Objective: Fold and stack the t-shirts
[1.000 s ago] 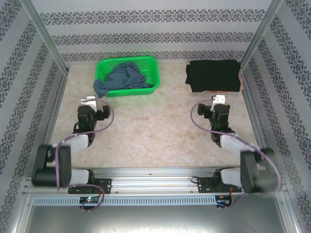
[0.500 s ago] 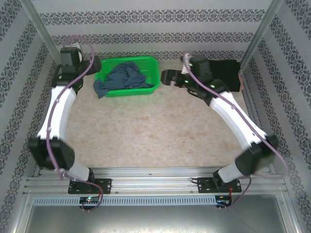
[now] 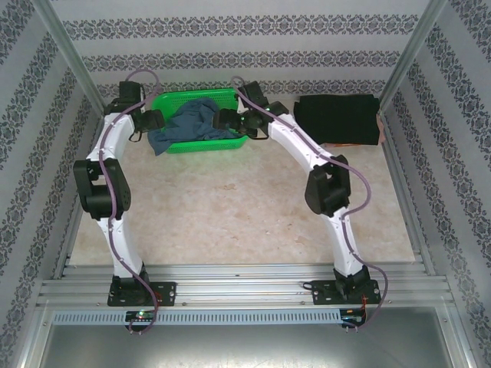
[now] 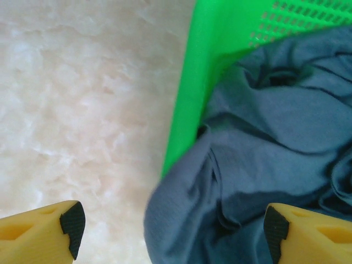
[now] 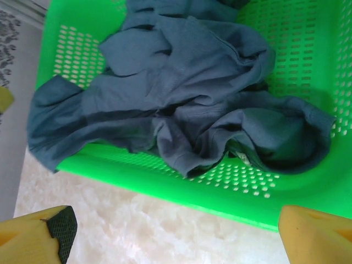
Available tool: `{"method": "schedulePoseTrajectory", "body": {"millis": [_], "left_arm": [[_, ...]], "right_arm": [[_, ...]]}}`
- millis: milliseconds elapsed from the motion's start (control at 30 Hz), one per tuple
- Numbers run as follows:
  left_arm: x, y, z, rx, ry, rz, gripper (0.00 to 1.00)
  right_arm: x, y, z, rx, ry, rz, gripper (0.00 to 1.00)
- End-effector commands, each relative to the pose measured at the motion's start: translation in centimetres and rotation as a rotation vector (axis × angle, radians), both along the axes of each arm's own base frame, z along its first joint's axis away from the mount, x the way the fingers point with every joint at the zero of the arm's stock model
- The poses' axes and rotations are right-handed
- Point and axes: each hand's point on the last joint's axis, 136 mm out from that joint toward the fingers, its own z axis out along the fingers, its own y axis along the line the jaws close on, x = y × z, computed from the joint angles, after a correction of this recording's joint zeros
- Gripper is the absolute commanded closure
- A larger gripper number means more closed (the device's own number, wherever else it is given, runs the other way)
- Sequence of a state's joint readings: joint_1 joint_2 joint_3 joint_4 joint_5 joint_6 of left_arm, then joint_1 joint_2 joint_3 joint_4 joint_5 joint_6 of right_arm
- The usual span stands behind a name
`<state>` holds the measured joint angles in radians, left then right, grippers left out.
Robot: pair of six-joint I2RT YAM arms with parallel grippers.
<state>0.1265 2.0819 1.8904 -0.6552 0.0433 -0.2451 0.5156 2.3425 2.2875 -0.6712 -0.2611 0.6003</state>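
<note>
Two arms are stretched to the far end of the pale marble-pattern table [image 3: 230,207], and I describe them from the left side to the right.

On the left, the left gripper [image 3: 149,121] hovers at the left wall of the bright green plastic lattice basket [image 3: 203,96]. In its wrist view, the left gripper [image 4: 173,225] has its yellow fingers [image 4: 69,225] spread wide and nothing is clamped between them. One finger is over the bare table, the other is over cloth.

The dusty slate-blue cloth t-shirt [image 3: 196,123] lies crumpled inside the basket. One part of this shirt [image 4: 264,143] spills over the green rim [image 4: 198,66] at the near left corner and hangs toward the table.

The right gripper [image 3: 226,119] is at the near right part of the basket, close to the blue cloth. From its wrist camera I see the right gripper [image 5: 176,234] with the jaws also released and wide, holding nothing. It is above the near wall of the basket [image 5: 308,60], and the blue shirt [image 5: 181,93] is bunched in folds beyond it.

At the far right corner of the table, well apart from the basket, the solid black cloth t-shirt [image 3: 337,119] lies folded flat as a neat rectangle.
</note>
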Motion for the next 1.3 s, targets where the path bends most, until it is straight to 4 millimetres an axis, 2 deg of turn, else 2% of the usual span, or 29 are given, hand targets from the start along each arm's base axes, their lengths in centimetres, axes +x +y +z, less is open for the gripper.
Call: {"method": "schedulePoseTrajectory", "body": {"millis": [0, 67, 133, 233, 333, 400, 467, 533, 633, 700, 800, 900, 1000, 1067, 1133, 1167, 1200, 1267], "left_arm": [[2.0, 3.2, 1.7, 0.022, -0.07, 0.082, 0.14], [3.2, 3.4, 1.7, 0.024, -0.087, 0.073, 0.12], [3.8, 4.0, 0.9, 0.013, -0.089, 0.098, 0.1], [4.6, 4.2, -1.5, -0.015, -0.072, 0.098, 0.1], [5.4, 3.8, -3.8, -0.061, -0.063, 0.099, 0.09], [6.0, 3.4, -4.8, -0.096, -0.072, 0.1, 0.09], [6.3, 3.1, -5.5, -0.12, -0.075, 0.096, 0.1], [6.2, 2.9, -6.4, -0.132, -0.06, 0.093, 0.18], [5.5, 2.5, -7.9, -0.155, -0.023, 0.084, 0.27], [5.0, 1.8, -8.1, -0.184, -0.018, 0.065, 0.4], [4.0, 0.7, -7.9, -0.233, -0.028, 0.043, 0.59], [2.3, -0.9, -7.0, -0.293, -0.04, 0.006, 0.73], [0.0, -2.7, -6.9, -0.381, -0.046, -0.005, 0.82], [-1.5, -3.6, -7.0, -0.431, -0.051, 0.01, 0.82], [-3.0, -4.3, -7.1, -0.471, -0.061, 0.017, 0.82], [-3.7, -4.6, -6.9, -0.491, -0.072, 0.021, 0.8], [-4.1, -5.0, -6.4, -0.517, -0.088, 0.017, 0.7], [-4.9, -5.3, -5.4, -0.552, -0.11, 0.028, 0.38]], "right_arm": [[0.9, 0.1, -1.9, -0.031, 0.045, -0.061, 0.06], [1.9, 0.4, -2.9, -0.026, 0.042, -0.08, 0.06], [3.2, 0.6, -3.4, -0.019, 0.026, -0.107, 0.06], [4.6, 1.2, -4.5, 0.0, 0.018, -0.124, 0.07], [5.4, 0.9, -6.3, 0.008, 0.049, -0.164, 0.09], [5.9, 0.8, -7.6, 0.006, 0.055, -0.185, 0.09], [6.4, 0.9, -8.0, 0.023, 0.05, -0.186, 0.09], [6.5, 1.2, -8.2, 0.029, 0.049, -0.182, 0.12], [5.8, 1.6, -9.7, 0.017, 0.078, -0.147, 0.15], [5.3, 1.1, -10.4, -0.021, 0.1, -0.143, 0.17], [4.4, 0.6, -11.2, -0.068, 0.119, -0.122, 0.2], [3.3, -0.1, -12.2, -0.126, 0.141, -0.1, 0.27], [2.2, -0.7, -13.5, -0.16, 0.169, -0.088, 0.34], [1.9, -0.9, -13.9, -0.175, 0.175, -0.088, 0.45], [2.1, -1.2, -13.5, -0.172, 0.166, -0.102, 0.63], [2.5, -1.3, -12.8, -0.162, 0.151, -0.11, 0.76], [2.9, -1.3, -11.6, -0.148, 0.129, -0.12, 0.86], [3.6, -0.9, -8.1, -0.093, 0.065, -0.108, 1.0]]}}
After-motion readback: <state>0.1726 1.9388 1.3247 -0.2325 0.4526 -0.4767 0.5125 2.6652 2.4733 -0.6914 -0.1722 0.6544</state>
